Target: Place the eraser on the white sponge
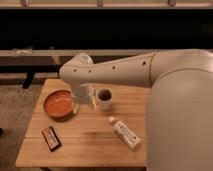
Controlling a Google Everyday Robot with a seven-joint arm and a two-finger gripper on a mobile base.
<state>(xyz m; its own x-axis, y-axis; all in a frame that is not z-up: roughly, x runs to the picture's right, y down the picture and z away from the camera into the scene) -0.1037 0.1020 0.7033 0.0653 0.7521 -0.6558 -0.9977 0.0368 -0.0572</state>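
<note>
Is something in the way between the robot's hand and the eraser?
Nothing visible. The gripper hangs between the bowl and the cup; the eraser lies near the front edge of the table. Only bare wood lies between them, though the bowl's rim sits close beside the path.

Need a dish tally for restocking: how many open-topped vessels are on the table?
2: the orange bowl at picture-left, the white cup mid-table, the gripper raised between them. The arm may hide others.

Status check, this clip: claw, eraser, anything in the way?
Claw raised between bowl and cup. Eraser front-left, apart from claw. White sponge not visible. Bottle lying front-right.
</note>
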